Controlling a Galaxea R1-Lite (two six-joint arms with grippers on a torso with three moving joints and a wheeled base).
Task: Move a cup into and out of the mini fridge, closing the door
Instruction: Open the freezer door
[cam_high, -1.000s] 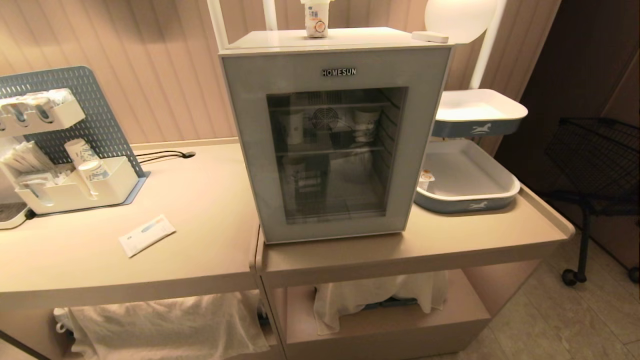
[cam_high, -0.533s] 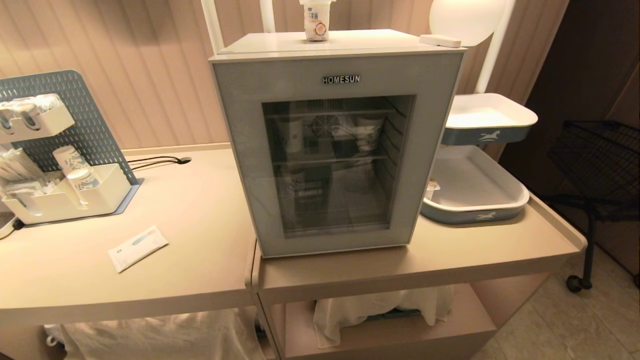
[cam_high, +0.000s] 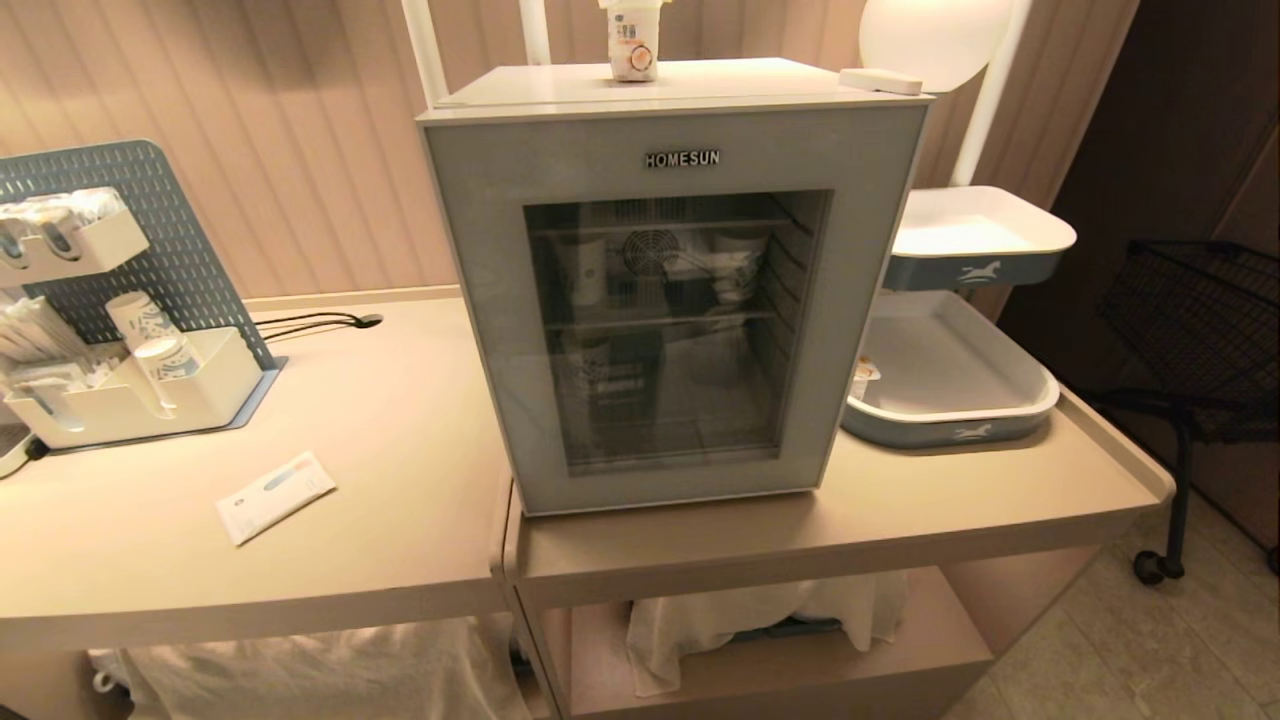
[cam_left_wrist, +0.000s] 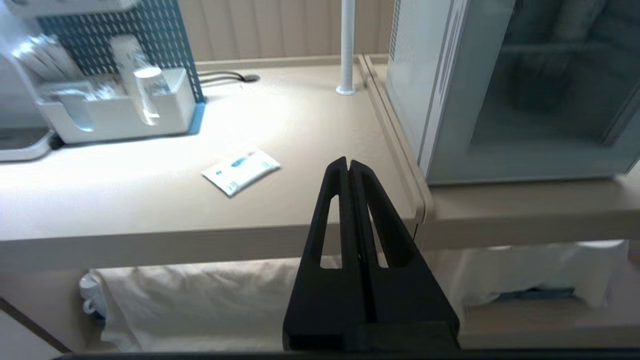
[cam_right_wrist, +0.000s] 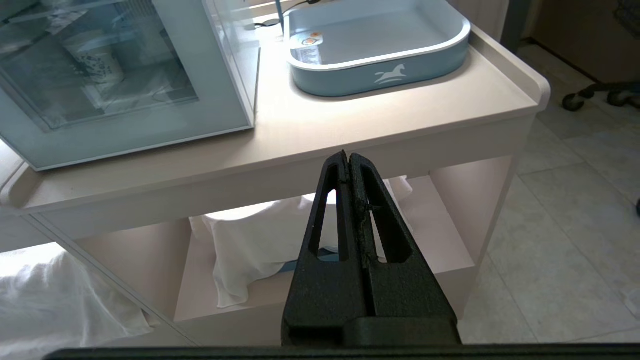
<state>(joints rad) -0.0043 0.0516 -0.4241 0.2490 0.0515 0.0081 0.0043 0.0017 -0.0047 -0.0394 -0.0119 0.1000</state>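
The mini fridge (cam_high: 700, 85) stands on the beige counter with its door (cam_high: 480, 250) shut; "HOMESUN" shows above the dark glass. A white cup (cam_high: 633, 40) with orange-brown print stands on the fridge's top. A like cup (cam_high: 860, 375) with a printed lid sits in the corner of the grey-blue tray (cam_high: 950, 430), and also shows in the right wrist view as the cup (cam_right_wrist: 306, 47). Neither arm shows in the head view. My left gripper (cam_left_wrist: 348, 162) is shut and empty before the counter's edge, left of the fridge (cam_left_wrist: 415, 75). My right gripper (cam_right_wrist: 348, 154) is shut and empty, below the counter's front edge.
Paper cups (cam_high: 735, 265) stand on the wire shelf behind the glass. A second tray (cam_high: 980, 270) hangs above the first. A white organizer (cam_high: 130, 400) and a flat sachet (cam_high: 275, 495) lie on the left counter. A black wire cart (cam_high: 1200, 300) stands at the right. White cloth fills the lower shelves.
The whole head view shifted early in the second, so the fridge looks larger and nearer: the camera moved. Since half a second ago nothing in it differs.
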